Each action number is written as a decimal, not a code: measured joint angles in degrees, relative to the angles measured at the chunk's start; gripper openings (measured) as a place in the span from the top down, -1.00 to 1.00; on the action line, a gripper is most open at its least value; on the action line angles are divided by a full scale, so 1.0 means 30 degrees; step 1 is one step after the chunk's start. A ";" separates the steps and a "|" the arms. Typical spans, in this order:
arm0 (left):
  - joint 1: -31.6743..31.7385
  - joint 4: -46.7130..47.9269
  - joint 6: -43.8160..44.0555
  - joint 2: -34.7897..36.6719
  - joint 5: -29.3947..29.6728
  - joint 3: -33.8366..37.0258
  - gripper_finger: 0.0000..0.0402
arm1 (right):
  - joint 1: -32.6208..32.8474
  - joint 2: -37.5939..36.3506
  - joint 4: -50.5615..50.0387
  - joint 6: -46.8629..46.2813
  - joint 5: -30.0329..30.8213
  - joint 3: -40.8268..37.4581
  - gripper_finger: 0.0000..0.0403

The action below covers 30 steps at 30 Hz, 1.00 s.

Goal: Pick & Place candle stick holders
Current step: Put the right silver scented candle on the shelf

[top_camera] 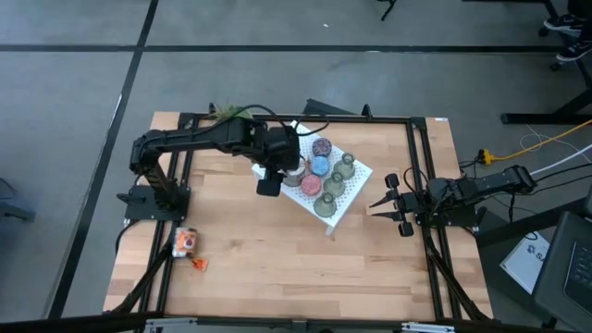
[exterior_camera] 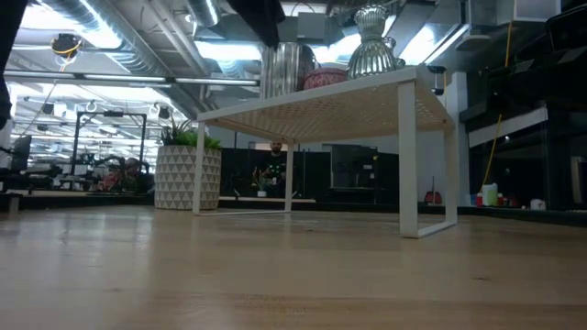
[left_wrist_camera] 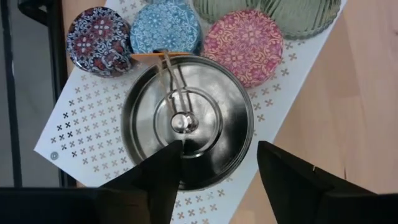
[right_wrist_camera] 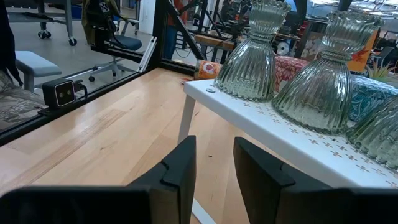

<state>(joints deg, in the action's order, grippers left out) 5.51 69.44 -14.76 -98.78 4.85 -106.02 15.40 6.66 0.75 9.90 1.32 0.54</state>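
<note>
A white perforated stand (top_camera: 359,176) carries the holders: purple (top_camera: 322,146), blue (top_camera: 320,166), pink (top_camera: 310,185), three olive-green ones (top_camera: 335,187) and a shiny silver one (top_camera: 294,171). My left gripper (top_camera: 270,182) hangs over the stand's left end, open and pointing down. In the left wrist view (left_wrist_camera: 217,149) one finger (left_wrist_camera: 168,165) stands over the silver holder (left_wrist_camera: 186,118) near its middle. The other finger (left_wrist_camera: 280,168) stands outside its rim. My right gripper (top_camera: 393,203) waits at the table's right, narrowly open, and faces the green holders (right_wrist_camera: 252,56). My left gripper comes at the silver holder from above, pointing down. The holder stands upright on the stand. I cannot tell whether either finger touches it.
A potted plant (top_camera: 227,113) stands at the table's far edge, behind the left arm. Small orange objects (top_camera: 185,242) lie near the table's front left. Bare wood lies in front of the stand (exterior_camera: 404,156).
</note>
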 joint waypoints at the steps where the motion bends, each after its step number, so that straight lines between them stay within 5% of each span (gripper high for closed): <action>1: -0.0042 0.0025 -0.0004 -0.0018 -0.0003 0.0000 0.00 | 0.0000 0.0004 0.0000 -0.0004 0.0000 0.0001 0.44; 8: -0.0078 0.1018 0.0015 -0.0197 0.0213 -0.0042 0.31 | 0.0000 0.0000 0.0000 -0.0004 0.0000 -0.0002 0.44; 17: -0.0078 0.1248 0.0374 -0.0399 0.3296 -0.0067 0.93 | 0.0000 0.0006 0.0000 -0.0004 0.0000 0.0000 0.44; 21: 0.0069 0.1365 0.0786 -0.0423 0.4453 -0.0036 0.96 | 0.0000 0.0000 0.0000 0.0001 0.0000 0.0000 0.44; 30: 0.0554 -0.0138 -0.1197 -0.0488 0.3546 0.0029 0.99 | 0.0000 0.0000 0.0000 -0.0004 0.0000 0.0002 0.44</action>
<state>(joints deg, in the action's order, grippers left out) 7.18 69.03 -18.35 -100.25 15.49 -105.93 15.40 6.66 0.75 9.89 1.32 0.55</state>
